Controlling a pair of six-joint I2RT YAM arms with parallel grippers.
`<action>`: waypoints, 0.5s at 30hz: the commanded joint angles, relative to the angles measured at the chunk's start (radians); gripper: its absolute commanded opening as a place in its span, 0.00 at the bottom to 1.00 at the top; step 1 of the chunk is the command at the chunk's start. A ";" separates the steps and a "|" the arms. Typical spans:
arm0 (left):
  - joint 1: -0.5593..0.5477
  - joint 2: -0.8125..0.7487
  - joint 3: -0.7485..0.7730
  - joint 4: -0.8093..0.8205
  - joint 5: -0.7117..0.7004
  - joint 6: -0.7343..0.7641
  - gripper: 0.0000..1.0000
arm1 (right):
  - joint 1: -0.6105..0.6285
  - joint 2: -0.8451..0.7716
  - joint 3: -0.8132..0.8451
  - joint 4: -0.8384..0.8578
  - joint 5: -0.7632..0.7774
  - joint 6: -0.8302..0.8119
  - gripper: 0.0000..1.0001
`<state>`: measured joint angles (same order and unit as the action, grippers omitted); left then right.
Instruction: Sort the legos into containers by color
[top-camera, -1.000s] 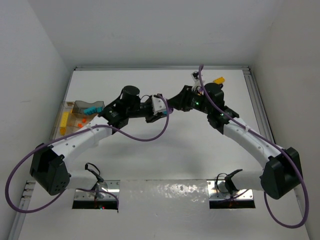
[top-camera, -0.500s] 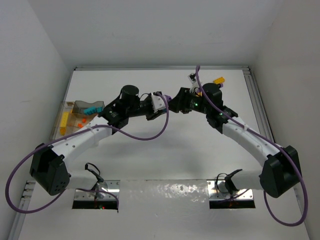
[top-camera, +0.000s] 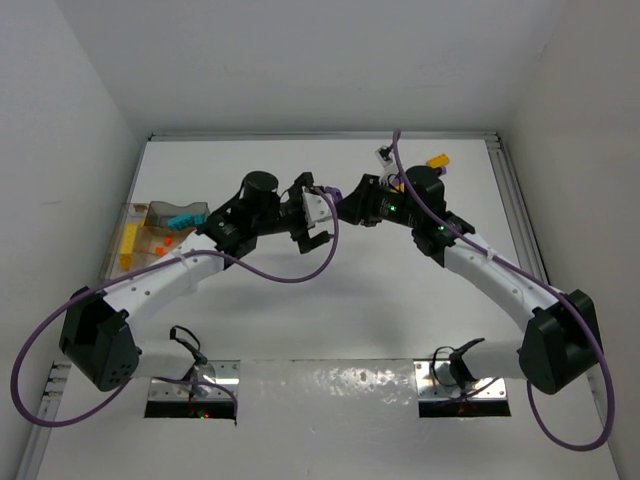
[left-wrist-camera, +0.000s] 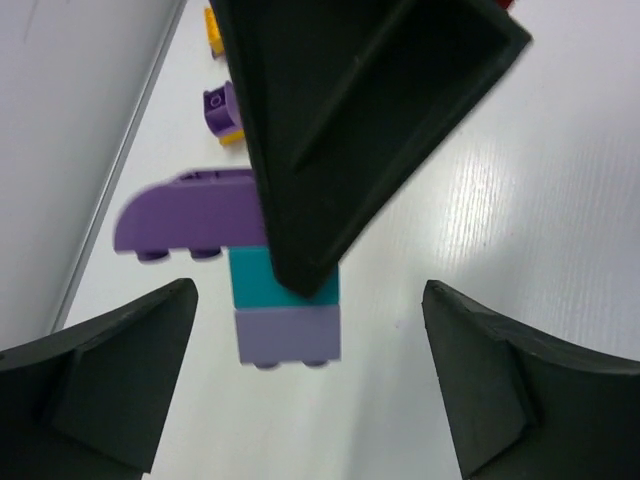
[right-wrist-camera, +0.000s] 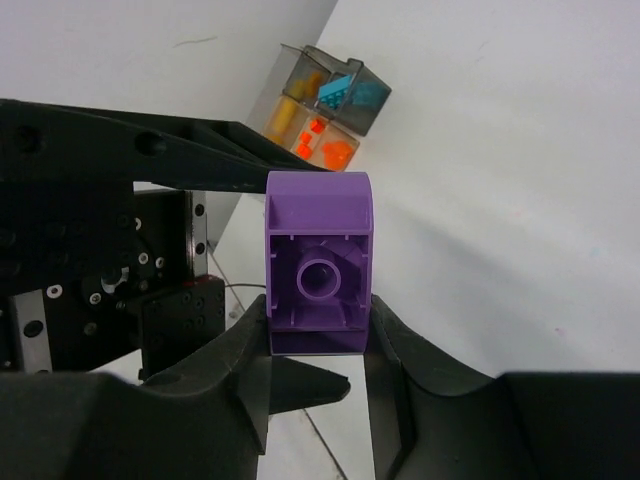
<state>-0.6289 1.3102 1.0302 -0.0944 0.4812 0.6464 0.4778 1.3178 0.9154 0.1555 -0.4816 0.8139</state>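
Note:
In mid-air over the middle of the table, my right gripper (right-wrist-camera: 320, 322) is shut on a purple lego (right-wrist-camera: 320, 262). The left wrist view shows that purple lego (left-wrist-camera: 190, 210) joined to a teal brick (left-wrist-camera: 252, 282) and a pale purple brick (left-wrist-camera: 288, 335), with a black right finger (left-wrist-camera: 350, 120) over them. Facing it, my left gripper (left-wrist-camera: 310, 390) stands open, its fingers wide on either side of the stack and not touching it. From above, the left gripper (top-camera: 311, 214) and right gripper (top-camera: 346, 200) meet tip to tip. The clear containers (top-camera: 150, 212) sit at the far left.
The container compartments hold teal (top-camera: 182, 219), orange (top-camera: 165, 243) and yellow (top-camera: 129, 245) bricks. A yellow brick (top-camera: 437, 160) lies at the back right. A small purple brick (left-wrist-camera: 218, 105) and another yellow one (left-wrist-camera: 213, 20) lie near the table's edge rail.
My left gripper has opened wide and let go of the brick stack. The right gripper shifted slightly left and keeps the stack.

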 joint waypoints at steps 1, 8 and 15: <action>-0.002 -0.066 -0.012 -0.044 -0.025 0.071 0.95 | -0.019 -0.026 -0.006 0.079 -0.011 0.025 0.00; 0.032 -0.114 -0.053 -0.025 -0.098 0.064 0.90 | -0.030 -0.035 0.010 0.033 0.003 -0.007 0.00; 0.032 -0.078 -0.024 0.008 0.019 -0.002 0.78 | -0.028 -0.025 0.005 0.067 -0.015 0.019 0.00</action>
<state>-0.6041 1.2217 0.9611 -0.1368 0.4438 0.6849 0.4503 1.3079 0.9112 0.1562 -0.4786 0.8204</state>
